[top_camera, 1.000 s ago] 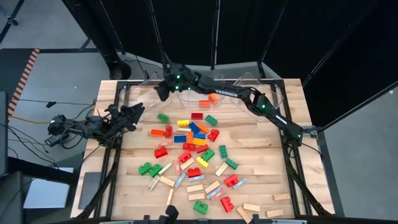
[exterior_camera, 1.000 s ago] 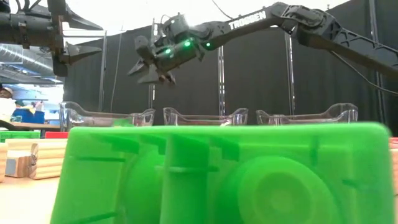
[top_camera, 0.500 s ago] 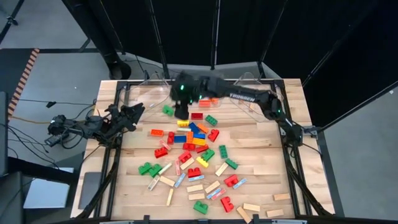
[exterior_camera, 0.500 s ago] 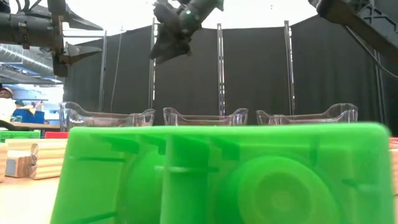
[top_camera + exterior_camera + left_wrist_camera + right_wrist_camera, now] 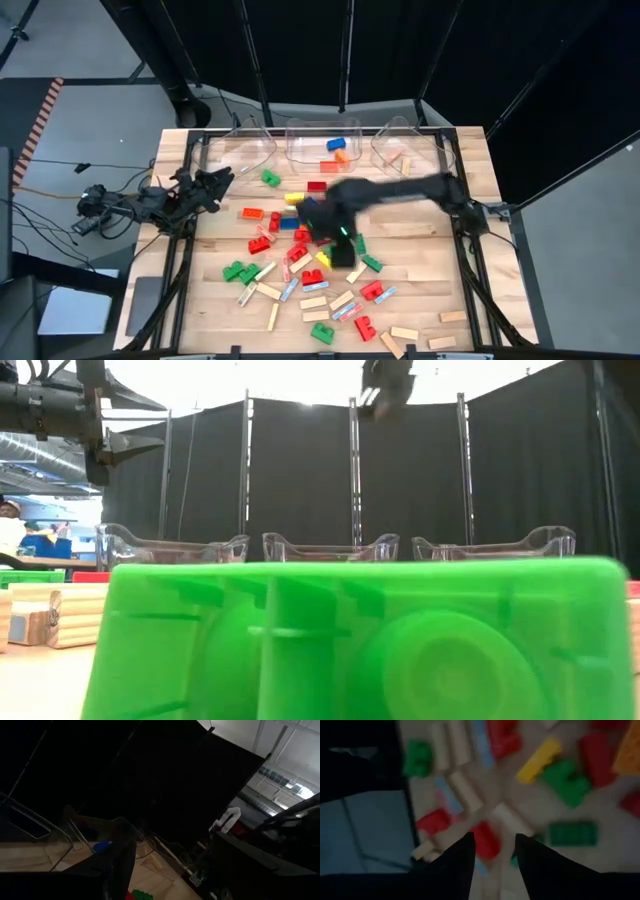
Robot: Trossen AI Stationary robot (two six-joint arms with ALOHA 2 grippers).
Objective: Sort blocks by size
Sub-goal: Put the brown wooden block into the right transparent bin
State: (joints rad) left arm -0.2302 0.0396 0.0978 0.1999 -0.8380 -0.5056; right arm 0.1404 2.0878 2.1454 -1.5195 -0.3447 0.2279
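Observation:
The blocks, coloured studded bricks and tan wooden bars, lie scattered flat over the middle and near part of the table. My right gripper hangs above the middle of the pile and points down. In the right wrist view its fingers stand apart with nothing between them, over a red brick and a tan bar. My left gripper waits open at the table's left edge, raised and holding nothing. It also shows in the low view.
Three clear bins stand along the far edge: left, middle holding a blue and an orange brick, right holding a tan piece. A green brick right before the low camera fills that view. A black frame borders the table.
My right gripper has swung from above the bins at the far edge toward the near edge, out over the middle of the pile. It has tipped from nearly level to pointing steeply down. Most of the blocks in the pile have stayed where they were.

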